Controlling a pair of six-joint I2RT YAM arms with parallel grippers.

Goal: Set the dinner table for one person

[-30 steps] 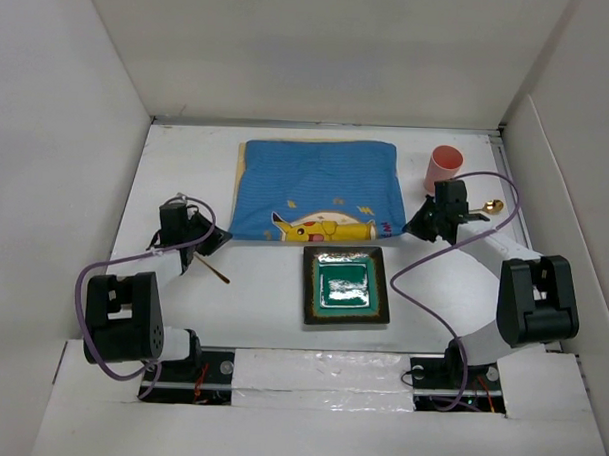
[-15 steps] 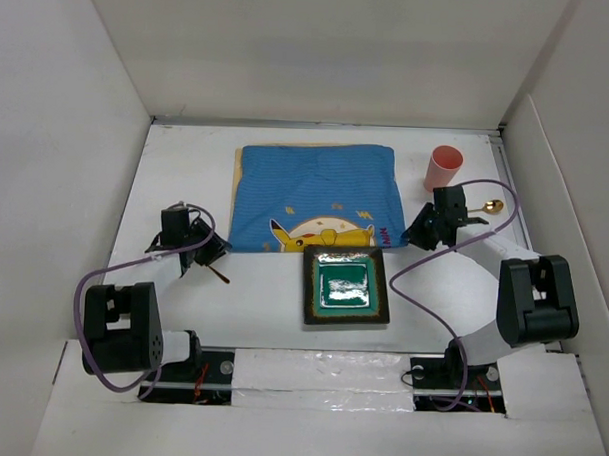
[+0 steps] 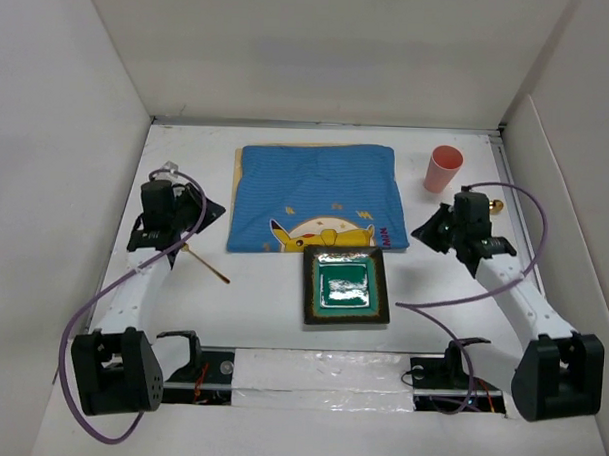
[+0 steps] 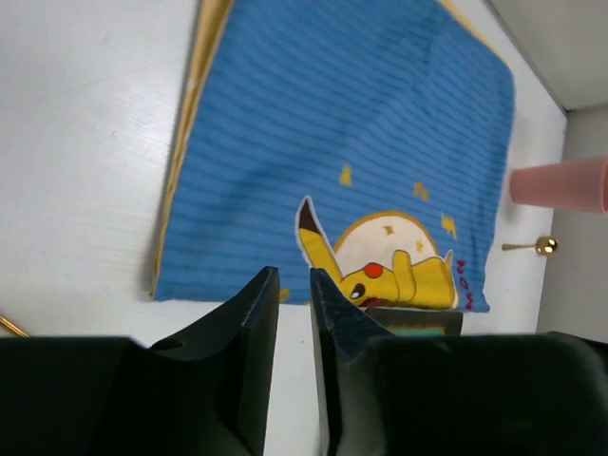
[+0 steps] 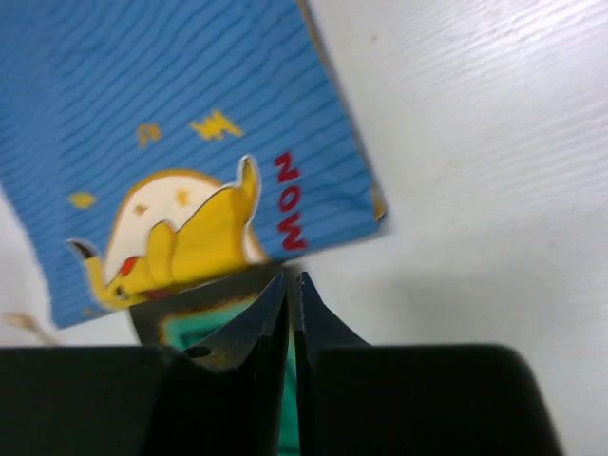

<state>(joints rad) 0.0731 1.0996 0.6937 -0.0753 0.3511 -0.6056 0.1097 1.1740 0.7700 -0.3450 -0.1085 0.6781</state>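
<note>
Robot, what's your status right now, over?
Both empty: left gripper open a crack, right gripper shut. On the dinner table, plate at near edge of mat, cup and spoon far right. Nothing in the way.

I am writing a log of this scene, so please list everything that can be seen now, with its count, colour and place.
dinner table: 1, white, under everything
walls: white, around the table
cloth mat: 1, blue with yellow cartoon print, far centre
plate: 1, square, green with brown rim, just in front of the mat
cup: 1, pink, far right, beside the mat
spoon: 1, gold, right side, near the cup
thin utensil: 1, golden-brown, left of the plate, kind unclear
cables: 2, purple, one along each arm
left hand: 1, black, left of the mat, fingers slightly apart, empty
right hand: 1, black, right of the mat, fingers together, empty
</note>
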